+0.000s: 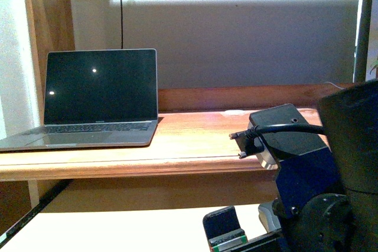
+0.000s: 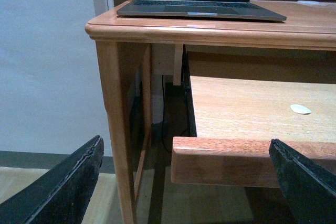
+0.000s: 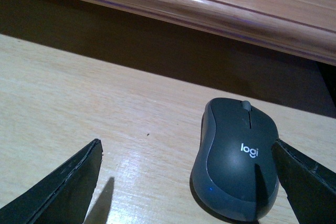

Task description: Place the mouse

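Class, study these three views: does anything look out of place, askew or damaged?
Nothing looks damaged or spilled. Only a small white oval mark stands out on the light wooden pull-out shelf; the dark grey oval mouse lies flat there.

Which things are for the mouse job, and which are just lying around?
For the job: the mouse, lying on the pull-out shelf; the right gripper, open around it.
Just lying about: the laptop on the desk top; the small white spot on the shelf; the left gripper, open, empty.

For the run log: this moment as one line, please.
mouse: lying on lower shelf | right gripper: open around mouse | left gripper: open, empty
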Controlling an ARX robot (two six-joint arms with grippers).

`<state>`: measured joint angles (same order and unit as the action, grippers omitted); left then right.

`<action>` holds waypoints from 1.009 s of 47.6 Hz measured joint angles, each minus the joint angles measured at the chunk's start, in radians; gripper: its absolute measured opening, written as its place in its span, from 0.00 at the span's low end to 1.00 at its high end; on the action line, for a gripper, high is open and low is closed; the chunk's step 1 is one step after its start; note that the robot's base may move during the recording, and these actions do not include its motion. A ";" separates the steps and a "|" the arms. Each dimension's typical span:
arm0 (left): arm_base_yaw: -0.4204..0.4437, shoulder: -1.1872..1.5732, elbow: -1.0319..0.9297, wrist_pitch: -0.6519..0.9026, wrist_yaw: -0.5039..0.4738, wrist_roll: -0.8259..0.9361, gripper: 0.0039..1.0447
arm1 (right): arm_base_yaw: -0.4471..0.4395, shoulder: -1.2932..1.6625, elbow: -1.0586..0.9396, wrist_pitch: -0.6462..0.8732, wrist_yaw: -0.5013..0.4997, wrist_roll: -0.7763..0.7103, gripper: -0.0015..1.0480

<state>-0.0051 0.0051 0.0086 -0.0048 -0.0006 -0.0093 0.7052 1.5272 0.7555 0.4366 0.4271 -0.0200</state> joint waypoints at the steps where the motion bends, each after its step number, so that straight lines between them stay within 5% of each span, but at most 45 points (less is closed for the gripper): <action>1: 0.000 0.000 0.000 0.000 0.000 0.000 0.93 | -0.002 0.005 0.010 -0.012 0.000 0.003 0.93; 42: 0.000 0.000 0.000 0.000 0.000 0.000 0.93 | -0.097 0.166 0.193 -0.244 0.033 0.122 0.93; 48: 0.000 0.000 0.000 0.000 0.000 0.000 0.93 | -0.103 0.166 0.197 -0.247 0.025 0.135 0.78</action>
<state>-0.0051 0.0051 0.0086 -0.0048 -0.0006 -0.0093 0.6025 1.6936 0.9524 0.1894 0.4519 0.1150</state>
